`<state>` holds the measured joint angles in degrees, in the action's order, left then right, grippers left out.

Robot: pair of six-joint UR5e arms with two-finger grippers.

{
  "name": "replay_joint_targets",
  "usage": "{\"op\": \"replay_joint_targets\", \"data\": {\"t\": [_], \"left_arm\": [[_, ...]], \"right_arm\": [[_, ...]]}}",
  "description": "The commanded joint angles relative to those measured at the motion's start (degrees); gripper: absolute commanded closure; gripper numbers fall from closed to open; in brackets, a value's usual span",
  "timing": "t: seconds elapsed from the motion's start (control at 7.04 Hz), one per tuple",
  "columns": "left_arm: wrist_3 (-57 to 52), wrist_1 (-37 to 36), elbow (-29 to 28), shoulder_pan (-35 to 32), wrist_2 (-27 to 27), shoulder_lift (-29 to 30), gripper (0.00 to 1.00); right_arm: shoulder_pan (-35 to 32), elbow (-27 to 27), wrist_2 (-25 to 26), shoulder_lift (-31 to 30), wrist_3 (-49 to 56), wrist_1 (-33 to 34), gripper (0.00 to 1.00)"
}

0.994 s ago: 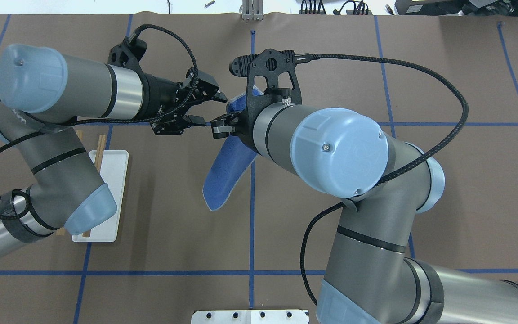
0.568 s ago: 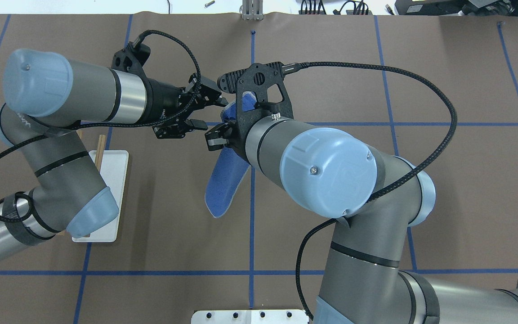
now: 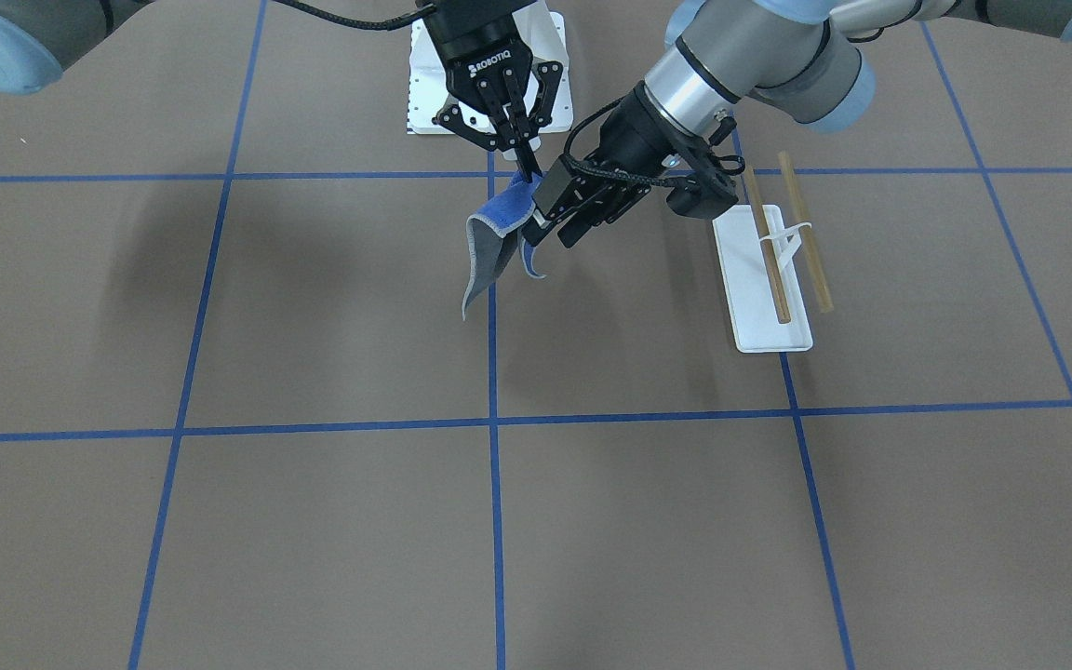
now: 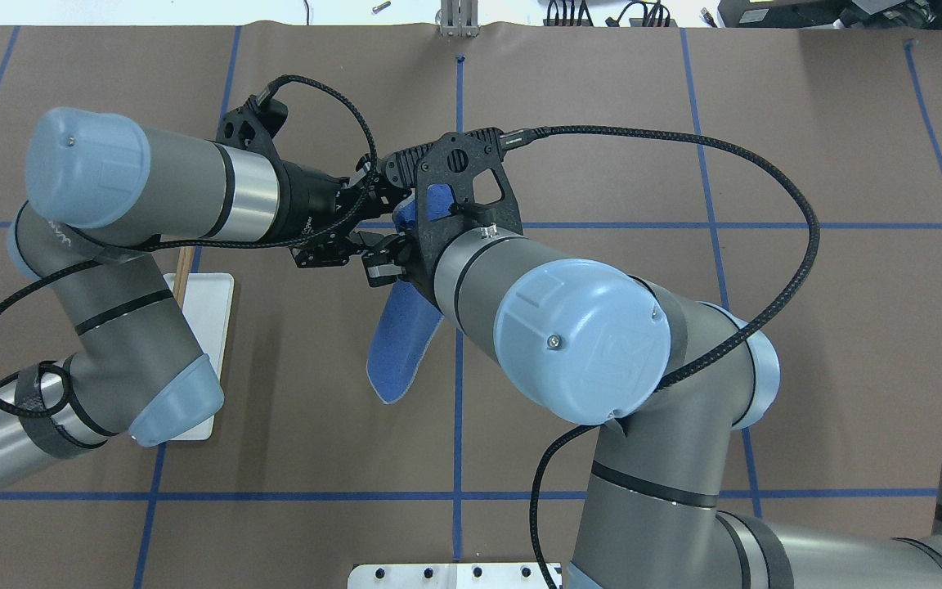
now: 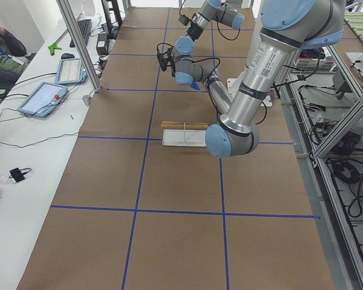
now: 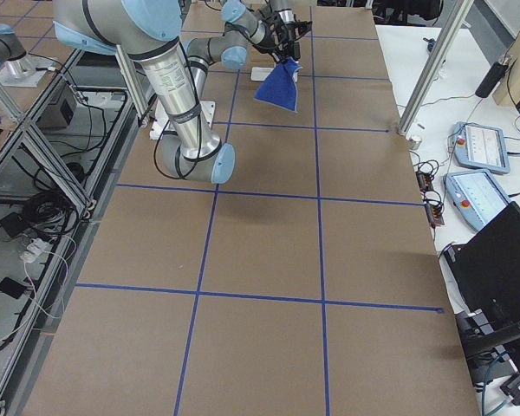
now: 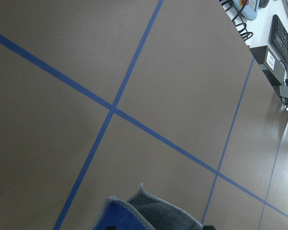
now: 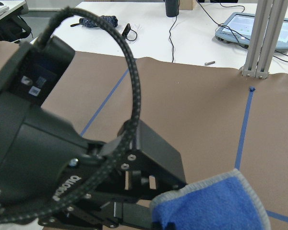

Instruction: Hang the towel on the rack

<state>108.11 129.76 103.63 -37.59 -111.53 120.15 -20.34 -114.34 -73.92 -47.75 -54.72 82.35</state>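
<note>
Exterior front-facing view: the right gripper [image 3: 523, 173] points down at a slant over the table [image 3: 313, 316], and its two fingers are pressed together on the top corner of the towel [image 3: 488, 251]. The towel hangs down from this grip in a loose fold. Its grey face is turned to this camera and the blue face shows near the top. It hangs over the middle tape line [image 3: 495, 484], on the half of the table near the white pedestal [image 3: 420, 84].

The left gripper [image 3: 556, 223] comes in from the side at a slant, and its fingers stand apart. Their tips are at the upper edge of the towel, just beside the right gripper. In the left wrist view the folded edge of the towel, blue and grey, lies at the bottom of the picture between the two dark tips. I cannot tell whether a finger touches it.

In the overhead view the blue face shows, and the camera plate of the right wrist hides the place where the two grippers meet.

The rack [image 3: 759, 321] stands on the table on the robot's left, well apart from the towel. Its two dowels [image 3: 806, 247] lie parallel above the white base.
</note>
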Motion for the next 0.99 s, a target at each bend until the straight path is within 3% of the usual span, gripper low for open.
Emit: {"op": "replay_joint_targets", "data": {"t": [0.0, 0.28, 0.57, 0.85], "left_arm": [[0.0, 0.0, -0.4, 0.8, 0.0, 0.0, 0.34], [0.0, 0.0, -0.5, 0.9, 0.0, 0.0, 0.35], [0.0, 0.0, -0.6, 1.1, -0.1, 0.0, 0.55], [0.1, 0.1, -0.5, 1.1, -0.5, 0.0, 0.50]], "right_arm": [[0.3, 0.0, 0.7, 0.5, 0.1, 0.0, 1.00], [1.0, 0.0, 2.3, 0.5, 0.1, 0.0, 1.00], [1.4, -0.1, 2.6, 0.5, 0.0, 0.0, 1.00], [1.8, -0.3, 2.6, -0.2, 0.0, 0.0, 1.00]]}}
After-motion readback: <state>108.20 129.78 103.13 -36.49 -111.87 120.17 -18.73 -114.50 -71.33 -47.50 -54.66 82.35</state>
